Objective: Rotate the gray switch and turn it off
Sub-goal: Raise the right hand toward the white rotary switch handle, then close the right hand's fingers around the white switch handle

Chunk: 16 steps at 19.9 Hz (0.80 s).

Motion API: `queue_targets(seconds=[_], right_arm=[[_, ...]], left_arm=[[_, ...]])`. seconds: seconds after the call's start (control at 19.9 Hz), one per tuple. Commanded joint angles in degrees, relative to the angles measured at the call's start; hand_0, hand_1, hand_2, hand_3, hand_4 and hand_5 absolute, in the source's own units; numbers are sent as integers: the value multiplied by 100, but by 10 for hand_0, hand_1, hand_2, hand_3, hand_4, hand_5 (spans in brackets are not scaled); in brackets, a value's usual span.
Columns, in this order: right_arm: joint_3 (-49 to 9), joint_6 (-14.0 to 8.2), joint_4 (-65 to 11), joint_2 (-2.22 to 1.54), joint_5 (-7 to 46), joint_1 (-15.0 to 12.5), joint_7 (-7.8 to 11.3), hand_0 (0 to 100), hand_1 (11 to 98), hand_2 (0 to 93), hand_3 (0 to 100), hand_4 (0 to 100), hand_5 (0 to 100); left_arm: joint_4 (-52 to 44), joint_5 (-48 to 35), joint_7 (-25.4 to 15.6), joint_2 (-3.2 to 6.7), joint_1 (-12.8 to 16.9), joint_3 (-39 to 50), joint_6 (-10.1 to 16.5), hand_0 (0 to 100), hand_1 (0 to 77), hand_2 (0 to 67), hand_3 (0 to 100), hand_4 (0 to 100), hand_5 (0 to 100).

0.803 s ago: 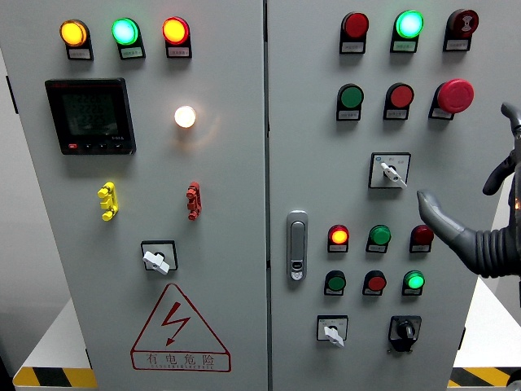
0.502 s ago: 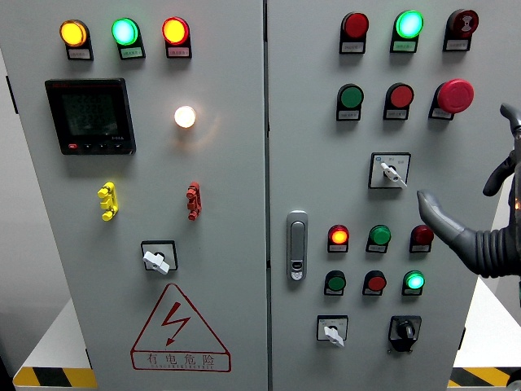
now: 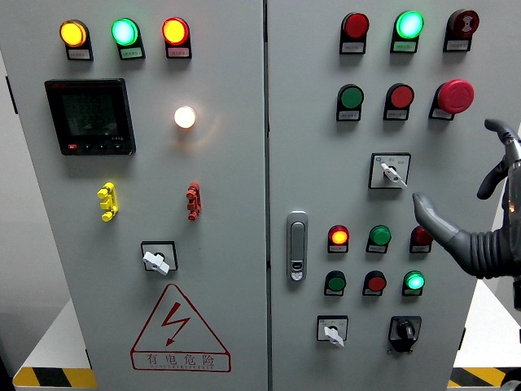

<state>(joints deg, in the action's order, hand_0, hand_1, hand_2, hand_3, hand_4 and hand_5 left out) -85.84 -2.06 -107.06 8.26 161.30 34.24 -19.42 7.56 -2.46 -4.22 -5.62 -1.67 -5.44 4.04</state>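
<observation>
Fingers [image 3: 431,213] of ribbed dark right hand [image 3: 480,236] spread apart, near square-plated gray switch [image 3: 390,171], matte metal panel [image 3: 326,122]

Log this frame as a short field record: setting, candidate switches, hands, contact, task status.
setting: grey electrical cabinet with two doors, indicator lamps and pushbuttons
candidate switches: three light-handled rotary switches, upper right, lower right, left door; which is the target cannot be told
right hand: right hand at the right edge, fingers spread, thumb pointing toward the panel, holding nothing
left hand: not in view
contact: none visible; hand is right of the upper right switch
task status: not yet done, no switch grasped
</observation>
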Motion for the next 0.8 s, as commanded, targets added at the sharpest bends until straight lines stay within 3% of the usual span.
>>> queue_targets(seconds=[0.0, 0.15, 0.3, 0.4, 0.75], right_arm=[[-3, 48, 18, 9, -160, 47, 0, 0, 403, 405, 804, 942, 892], [6, 66, 132, 18, -187, 109, -35, 0, 400, 509, 810, 942, 904], [6, 250, 229, 27, -230, 214, -70, 0, 396, 572, 815, 944, 908], [41, 259, 343, 27, -301, 258, -158, 0, 393, 594, 817, 945, 908], [58, 250, 818, 36, -407, 513, -185, 0, 381, 631, 819, 950, 907]], left_arm=[[0, 0, 0, 0, 0, -1, 0, 882, 0, 133, 187, 82, 108], [0, 0, 0, 0, 0, -1, 0, 883, 0, 133, 188, 82, 108], [0, 0, 0, 0, 0, -1, 0, 882, 0, 132, 188, 82, 109], [0, 0, 0, 0, 0, -1, 0, 882, 0, 132, 188, 82, 109], [0, 0, 0, 0, 0, -1, 0, 883, 0, 132, 187, 81, 108]])
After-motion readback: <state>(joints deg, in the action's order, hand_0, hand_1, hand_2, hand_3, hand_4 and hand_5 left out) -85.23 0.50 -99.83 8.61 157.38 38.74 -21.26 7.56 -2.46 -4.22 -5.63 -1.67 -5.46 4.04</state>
